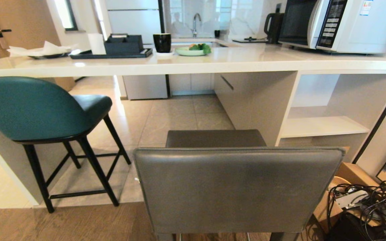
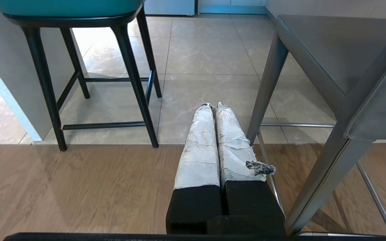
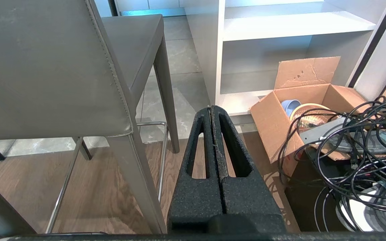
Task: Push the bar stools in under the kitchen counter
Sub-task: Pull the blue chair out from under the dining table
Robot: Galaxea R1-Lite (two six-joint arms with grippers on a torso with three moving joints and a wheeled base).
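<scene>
- The left gripper had its two white-wrapped fingers pressed together with nothing between them. It hung low over the wood floor, between the two stools and touching neither.
- The right gripper was likewise closed and empty, hanging off the grey stool's right side, clear of its back and legs. Neither arm appeared in the head view; both looked parked.
- The grey stool stood directly before the robot and well back from the kitchen counter, its rectangular back towards the camera. Its rear legs were on the wood floor, and its seat lay short of the counter's edge as far as could be judged. It was not pushed in.
- The teal stool stood closer to the counter, on the grey stool's left, turned at an angle with its rounded back outward. It was judged only partly under the slab.
- Beneath the counter, ahead of the grey stool, the tiled floor ran on as an open bay, bounded on its right by a grey panel.
- On the counter sat a microwave, a black cup and a green plate.
- A cardboard box and loose cables lay off the counter's right end, near the right gripper; judged a snag risk.
</scene>
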